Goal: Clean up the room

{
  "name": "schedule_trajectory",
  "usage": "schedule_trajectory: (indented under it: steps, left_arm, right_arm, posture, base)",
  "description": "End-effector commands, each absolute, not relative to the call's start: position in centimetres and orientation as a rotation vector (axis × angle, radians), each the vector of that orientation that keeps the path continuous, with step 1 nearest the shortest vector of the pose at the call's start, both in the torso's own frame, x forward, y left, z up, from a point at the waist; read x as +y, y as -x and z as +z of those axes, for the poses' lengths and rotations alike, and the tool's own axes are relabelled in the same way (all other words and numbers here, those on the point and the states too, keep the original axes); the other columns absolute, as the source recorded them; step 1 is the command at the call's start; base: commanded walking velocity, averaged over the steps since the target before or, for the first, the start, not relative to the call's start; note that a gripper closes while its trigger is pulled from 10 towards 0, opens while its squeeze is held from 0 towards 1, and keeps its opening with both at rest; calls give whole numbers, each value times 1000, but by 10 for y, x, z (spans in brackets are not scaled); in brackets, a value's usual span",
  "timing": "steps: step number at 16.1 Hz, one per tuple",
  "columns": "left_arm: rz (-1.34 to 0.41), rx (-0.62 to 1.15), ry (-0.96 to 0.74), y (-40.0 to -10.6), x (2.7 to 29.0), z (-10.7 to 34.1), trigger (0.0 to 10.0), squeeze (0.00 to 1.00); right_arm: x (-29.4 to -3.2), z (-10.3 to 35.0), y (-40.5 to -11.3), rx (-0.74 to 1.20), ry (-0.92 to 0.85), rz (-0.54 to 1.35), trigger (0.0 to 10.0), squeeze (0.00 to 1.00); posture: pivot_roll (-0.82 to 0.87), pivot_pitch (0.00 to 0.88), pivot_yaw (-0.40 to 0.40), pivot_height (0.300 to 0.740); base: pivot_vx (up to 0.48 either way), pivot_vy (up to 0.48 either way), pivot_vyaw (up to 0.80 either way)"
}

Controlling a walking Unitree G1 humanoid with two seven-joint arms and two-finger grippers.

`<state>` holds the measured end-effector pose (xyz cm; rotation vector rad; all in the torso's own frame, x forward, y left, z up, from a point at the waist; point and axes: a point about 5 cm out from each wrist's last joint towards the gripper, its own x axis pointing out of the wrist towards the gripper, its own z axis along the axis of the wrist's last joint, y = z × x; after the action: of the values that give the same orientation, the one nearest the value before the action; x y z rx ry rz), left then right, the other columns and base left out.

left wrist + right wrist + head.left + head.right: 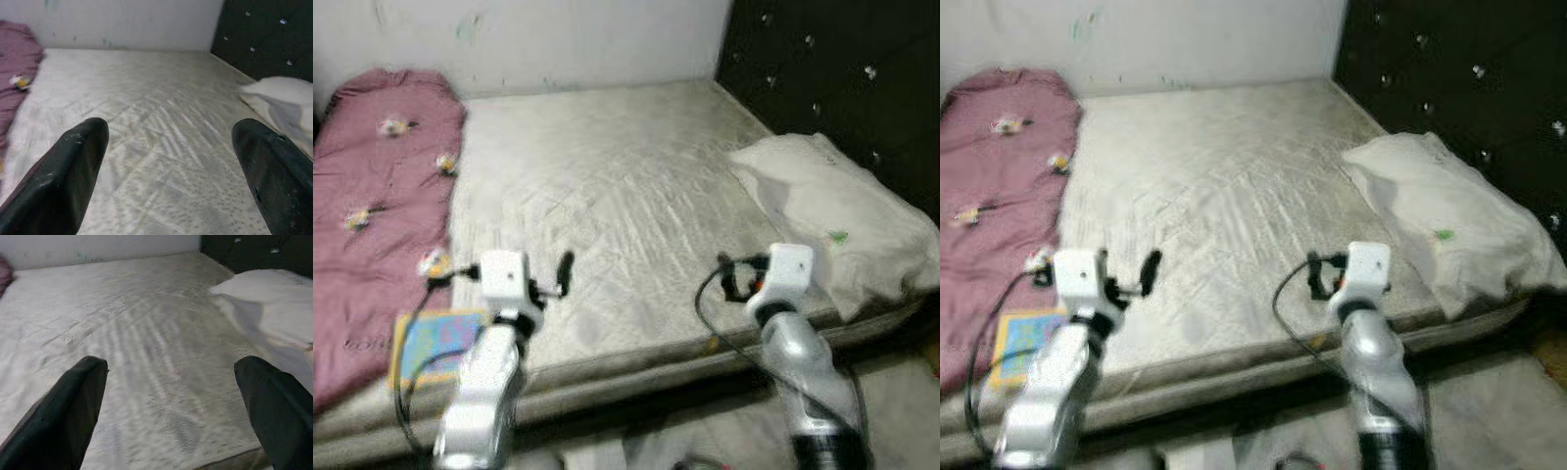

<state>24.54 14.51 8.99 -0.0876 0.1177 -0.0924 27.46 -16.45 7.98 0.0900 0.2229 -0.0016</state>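
A bare, creased white mattress (617, 196) lies before me. Along its left side is a pink blanket (372, 215) with small flower prints. A white pillow (832, 215) rests at the right end, against the headboard. At the near left corner, partly under my left arm, lies a colourful flat book (435, 343). My left gripper (168, 129) hovers open over the mattress's near edge, holding nothing. My right gripper (171, 364) is also open and empty, above the near edge just left of the pillow.
A dark tufted headboard (832, 69) rises at the right. A pale wall (558, 39) closes the far side of the bed. Grey floor (705, 431) runs along the bed's near edge, around my arms.
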Motion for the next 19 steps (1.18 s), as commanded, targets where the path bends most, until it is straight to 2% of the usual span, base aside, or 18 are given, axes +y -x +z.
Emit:
schedule_trajectory:
  steps: [1, 3, 10, 19]
  left_arm:
    - [-84, 102, 82, -248, 147, 94, 10000, 0]
    - [-82, 96, 83, -248, 147, 94, 10000, 0]
    - [-79, 90, 79, -247, 147, 94, 10000, 0]
    - [-83, 97, 92, -251, 144, 95, 10000, 0]
  right_arm:
    - [-163, 85, -277, 205, -81, 12, 10000, 0]
    - [-163, 85, -277, 206, -77, 16, 10000, 0]
    - [-161, 82, -277, 215, -60, 29, 10000, 0]
    - [-159, 83, -281, 215, -70, 37, 10000, 0]
  posture:
    - [10, 0, -28, 740]
    - [12, 0, -29, 740]
    - [13, 0, -32, 740]
    - [16, 0, -27, 740]
  base:
    - [0, 480, 0]
    - [0, 463, 0]
    - [0, 0, 0]
    - [0, 480, 0]
